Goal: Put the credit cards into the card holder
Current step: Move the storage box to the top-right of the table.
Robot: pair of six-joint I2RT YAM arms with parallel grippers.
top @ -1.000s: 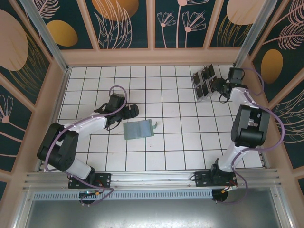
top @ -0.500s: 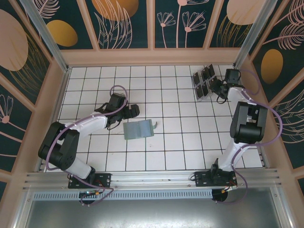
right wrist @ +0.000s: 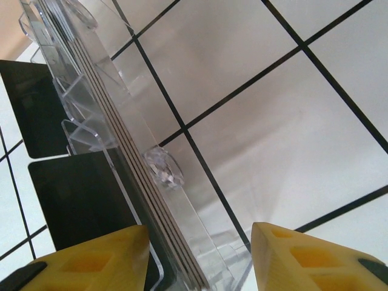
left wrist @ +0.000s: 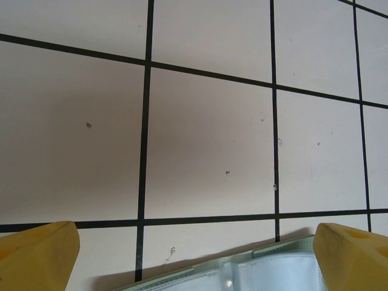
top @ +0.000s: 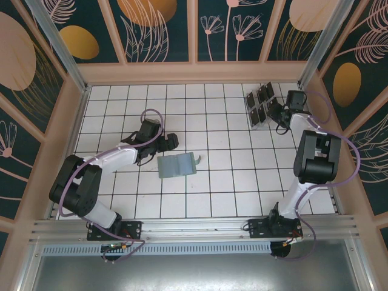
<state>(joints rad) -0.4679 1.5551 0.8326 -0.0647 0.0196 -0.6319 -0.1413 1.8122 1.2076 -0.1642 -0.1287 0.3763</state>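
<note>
Right gripper [right wrist: 197, 257]: your two yellow fingers are spread, with nothing between them; they straddle the edge of the clear transparent plastic rack [right wrist: 130, 157] (its wall runs from 11 o'clock down to 6 o'clock in the right wrist view).
Cards: the small black rectangular credit cards [right wrist: 82, 200] stand in the rack's slots, just at 9 o'clock of that wall; from above they sit at the table's 1 o'clock corner [top: 259, 104], touching none of your fingers.
Left gripper [left wrist: 194, 254]: also spread, empty, its yellow fingertips [left wrist: 36, 254] at either side of the near rim of the flat sage grey-green folding card holder [left wrist: 242, 273].
Holder: it lies partly open near the middle of the white tiled table [top: 230, 182], at 4 o'clock of the left gripper [top: 168, 142] and well apart from the rack.
Step in hand: I judge you are lining up to take one card from the rack; none is in the holder yet.
Next move: shift the right fingers onto one card's edges and close gently (thin, slick cards may slip), then carry it toward 8 o'clock to the holder.
</note>
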